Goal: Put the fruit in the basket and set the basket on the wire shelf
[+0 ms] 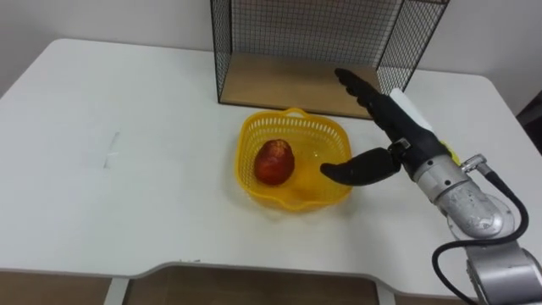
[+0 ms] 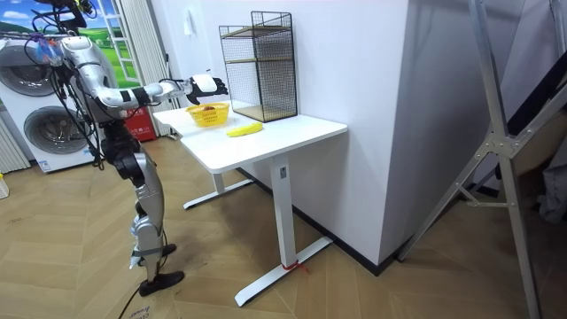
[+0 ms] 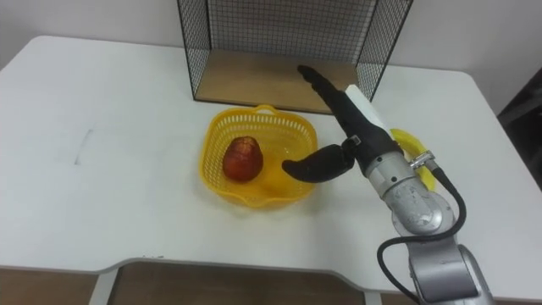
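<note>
Right hand holds its fingers straight and apart at the rim of the yellow basket on the desk, red fruit inside the basket near the thumb, wire shelf just beyond the fingertips.

You will find the yellow basket upright on the table, just near of the black wire shelf. One red apple lies inside, left of centre. A banana lies outside, to its right.

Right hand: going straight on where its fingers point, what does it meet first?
Probably the wire shelf: the right hand points into its open front, over its wooden floor; depth is unclear.
</note>
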Robot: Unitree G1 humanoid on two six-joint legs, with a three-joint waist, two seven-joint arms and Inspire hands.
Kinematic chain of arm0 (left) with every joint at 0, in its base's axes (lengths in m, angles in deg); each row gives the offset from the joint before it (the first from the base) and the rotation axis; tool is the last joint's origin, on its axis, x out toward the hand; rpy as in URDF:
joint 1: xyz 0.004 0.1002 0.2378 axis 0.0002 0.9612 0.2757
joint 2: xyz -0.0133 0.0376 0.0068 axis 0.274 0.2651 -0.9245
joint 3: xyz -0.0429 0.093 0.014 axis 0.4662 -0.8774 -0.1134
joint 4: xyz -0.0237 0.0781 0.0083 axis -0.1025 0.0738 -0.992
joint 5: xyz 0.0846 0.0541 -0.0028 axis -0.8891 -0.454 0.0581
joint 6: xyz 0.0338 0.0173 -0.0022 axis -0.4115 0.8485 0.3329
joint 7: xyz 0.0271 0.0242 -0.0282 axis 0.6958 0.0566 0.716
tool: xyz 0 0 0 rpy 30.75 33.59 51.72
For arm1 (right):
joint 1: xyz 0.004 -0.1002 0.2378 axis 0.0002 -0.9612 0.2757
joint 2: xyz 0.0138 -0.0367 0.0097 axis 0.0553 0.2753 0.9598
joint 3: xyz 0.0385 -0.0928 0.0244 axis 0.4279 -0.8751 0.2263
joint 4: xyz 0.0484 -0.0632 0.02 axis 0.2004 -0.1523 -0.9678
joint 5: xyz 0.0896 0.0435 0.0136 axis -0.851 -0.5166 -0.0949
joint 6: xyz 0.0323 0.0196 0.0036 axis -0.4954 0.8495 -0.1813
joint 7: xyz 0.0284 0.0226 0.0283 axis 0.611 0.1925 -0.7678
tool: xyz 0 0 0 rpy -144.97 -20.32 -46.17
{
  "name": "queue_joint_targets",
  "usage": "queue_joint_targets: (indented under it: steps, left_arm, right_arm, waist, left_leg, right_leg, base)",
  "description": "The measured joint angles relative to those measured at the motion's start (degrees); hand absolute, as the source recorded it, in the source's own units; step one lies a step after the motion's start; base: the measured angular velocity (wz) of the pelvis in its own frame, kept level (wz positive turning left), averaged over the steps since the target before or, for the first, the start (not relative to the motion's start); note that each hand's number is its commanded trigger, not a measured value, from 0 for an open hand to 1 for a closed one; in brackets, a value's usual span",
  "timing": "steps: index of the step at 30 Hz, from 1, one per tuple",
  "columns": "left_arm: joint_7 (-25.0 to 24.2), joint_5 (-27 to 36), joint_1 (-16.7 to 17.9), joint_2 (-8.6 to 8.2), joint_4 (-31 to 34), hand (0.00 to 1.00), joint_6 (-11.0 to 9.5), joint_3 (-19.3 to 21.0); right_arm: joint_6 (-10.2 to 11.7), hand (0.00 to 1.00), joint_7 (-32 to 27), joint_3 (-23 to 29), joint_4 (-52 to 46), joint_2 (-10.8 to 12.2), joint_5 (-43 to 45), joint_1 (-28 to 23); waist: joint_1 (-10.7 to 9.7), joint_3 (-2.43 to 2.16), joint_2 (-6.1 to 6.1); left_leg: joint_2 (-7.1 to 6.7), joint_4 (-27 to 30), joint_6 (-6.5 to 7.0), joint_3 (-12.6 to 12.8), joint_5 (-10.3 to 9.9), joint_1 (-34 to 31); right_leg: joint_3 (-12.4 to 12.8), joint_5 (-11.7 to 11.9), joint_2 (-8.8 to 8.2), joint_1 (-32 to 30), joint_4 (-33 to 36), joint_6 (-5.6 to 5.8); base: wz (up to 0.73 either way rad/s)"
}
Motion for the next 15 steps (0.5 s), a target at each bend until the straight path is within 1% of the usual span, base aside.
queue_joint_targets:
  steps: [3,8,9,10,12,15]
  left_arm:
    - [0.02,0.00,0.04,-0.05,0.01,0.00,0.00,0.04]
    - [0.04,-0.39,0.57,-0.17,-0.43,0.00,-0.02,0.31]
    - [0.04,-0.45,0.82,-0.24,-0.46,0.00,-0.02,0.54]
    - [0.04,-0.44,1.07,-0.34,-0.43,0.00,-0.01,0.78]
    - [0.05,-0.45,1.27,-0.44,-0.37,0.00,0.01,1.07]
    - [0.78,-0.43,1.70,-0.49,-0.39,0.00,0.11,1.12]
  right_arm:
    - [0.00,0.00,-0.63,0.25,-0.01,0.12,-0.21,0.00]
    - [0.04,0.00,-4.22,1.55,-1.13,0.16,0.00,0.01]
    - [0.13,0.00,-5.27,2.52,-1.35,0.17,0.02,0.01]
    - [0.19,0.00,-6.50,3.62,-1.34,0.17,-0.30,0.01]
    - [0.19,0.00,-8.92,5.44,-1.34,0.17,-0.36,0.01]
    - [0.29,0.00,-12.89,7.73,-0.90,0.16,-1.68,0.01]
  waist:
    - [0.05,-0.05,-0.08]
    - [0.01,-0.09,-0.13]
    - [0.00,-0.09,-0.12]
    - [-0.20,0.01,0.02]
    - [-0.28,-0.03,-0.04]
    - [-0.51,0.03,-0.01]
  left_leg:
    - [-0.01,0.25,0.00,0.00,0.00,0.07]
    - [-0.01,0.10,0.02,0.21,0.01,0.25]
    - [-0.01,0.09,0.03,0.21,0.02,0.34]
    - [-0.04,0.13,0.03,0.08,0.02,0.34]
    - [-0.05,0.11,0.04,0.00,0.02,0.36]
    - [-0.02,0.07,0.04,-0.01,0.02,0.45]
  right_leg:
    - [0.14,0.00,0.00,-0.02,0.01,0.00]
    - [0.28,0.00,-0.02,0.01,0.00,0.00]
    - [0.46,0.00,-0.02,0.10,0.00,0.00]
    - [0.42,0.00,-0.02,0.20,-0.05,0.00]
    - [0.48,0.00,-0.02,0.23,-0.08,0.00]
    - [0.65,0.00,0.01,0.35,-0.15,0.00]
  base:
    - [0.00]
    - [-0.01]
    - [0.00]
    - [0.03]
    - [0.02]
    - [0.00]
